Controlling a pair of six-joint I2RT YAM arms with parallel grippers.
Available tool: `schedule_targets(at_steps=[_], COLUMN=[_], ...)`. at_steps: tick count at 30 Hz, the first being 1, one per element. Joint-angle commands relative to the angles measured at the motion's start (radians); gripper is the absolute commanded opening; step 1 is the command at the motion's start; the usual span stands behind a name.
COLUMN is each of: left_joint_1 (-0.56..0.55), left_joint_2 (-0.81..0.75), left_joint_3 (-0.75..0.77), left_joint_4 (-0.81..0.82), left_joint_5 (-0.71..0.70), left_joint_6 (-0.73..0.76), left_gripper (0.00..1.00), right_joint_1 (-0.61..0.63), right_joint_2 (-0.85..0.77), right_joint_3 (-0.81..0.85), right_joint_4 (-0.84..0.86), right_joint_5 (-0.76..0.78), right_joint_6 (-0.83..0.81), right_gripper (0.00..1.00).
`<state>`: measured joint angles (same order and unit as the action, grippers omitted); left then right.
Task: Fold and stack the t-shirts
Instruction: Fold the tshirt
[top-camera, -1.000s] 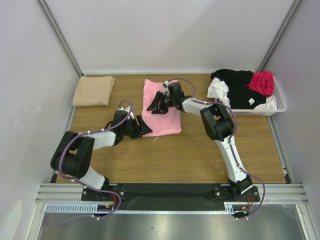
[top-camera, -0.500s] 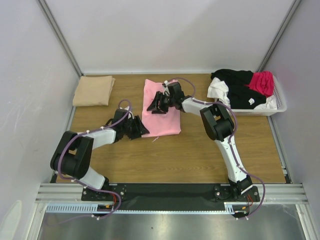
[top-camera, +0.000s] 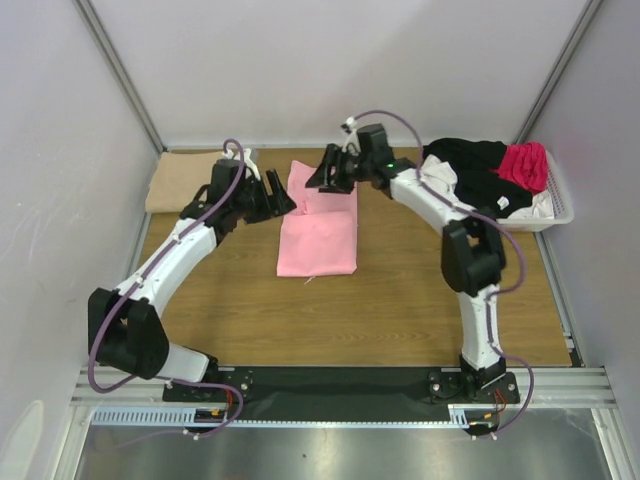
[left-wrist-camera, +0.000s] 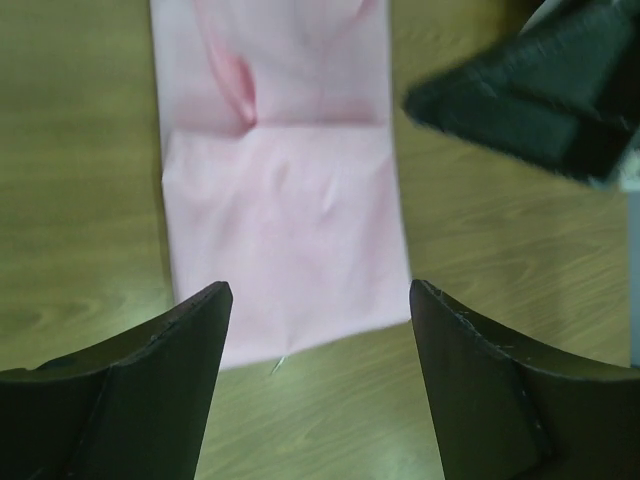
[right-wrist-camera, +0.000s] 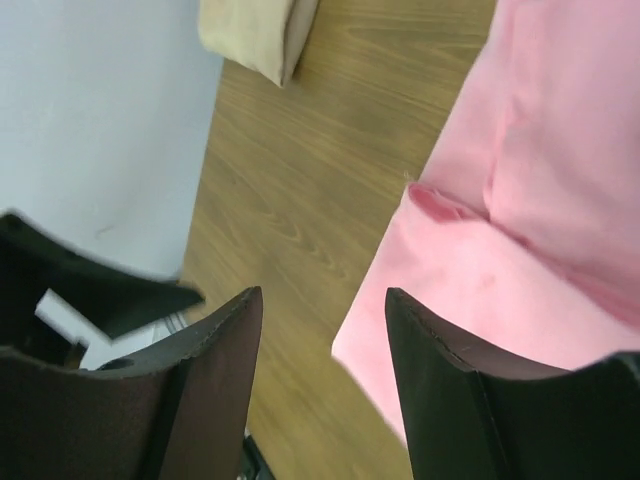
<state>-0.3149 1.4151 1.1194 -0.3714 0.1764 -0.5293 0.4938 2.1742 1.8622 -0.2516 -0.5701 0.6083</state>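
Top external: left gripper, right gripper released at pink t-shirt's twelve o'clock end; uneven pinches risk skew.

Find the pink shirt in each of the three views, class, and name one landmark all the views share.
Top external: the pink shirt lies flat at the middle of the table, towards the far edge.
Left wrist: it fills the upper centre, running down between the finger tips.
Right wrist: it covers the right side, top to bottom.
Shared landmark: the wooden table, seen beside the shirt in every view.
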Motion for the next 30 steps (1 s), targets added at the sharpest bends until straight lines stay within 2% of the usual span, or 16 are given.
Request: schedule_targets(at_steps=[1,7,12,14,18,30], left_joint_1=[0.000,0.010,0.010,0.010,0.010,0.011], left_joint_2=[0.025,0.195,0.341,0.395,0.441,0.521], left_joint_3=[0.062,0.065,0.080,0.086,0.076,0.040], left_joint_4=[-0.019,0.227,0.402,0.423,0.471,0.500], left_joint_5=[-0.009,0.116,0.189,0.192,0.186,0.156], left_joint_6=[0.037,-0.092,-0.173,-0.176,-0.175,-0.147], left_gripper=[0.78,0.72,0.71,0.71,0.71,0.71], right_joint_1=[-0.044,-0.057,-0.041,-0.043,-0.040,-0.050], right_joint_2=[-0.172,-0.336,-0.369,-0.366,-0.344,-0.353], right_joint_3=[-0.153,-0.502,-0.658,-0.727,-0.768,-0.825], right_joint_4=[-0.046,0.041,0.130,0.176,0.184,0.043], right_joint_5=[0.039,0.010,-0.053,-0.085,-0.096,-0.027], right_joint_6=[-0.035,-0.036,-0.022,-0.010,-0.012,-0.125], right_gripper=[0.58,0.57,0.55,0.54,0.52,0.49])
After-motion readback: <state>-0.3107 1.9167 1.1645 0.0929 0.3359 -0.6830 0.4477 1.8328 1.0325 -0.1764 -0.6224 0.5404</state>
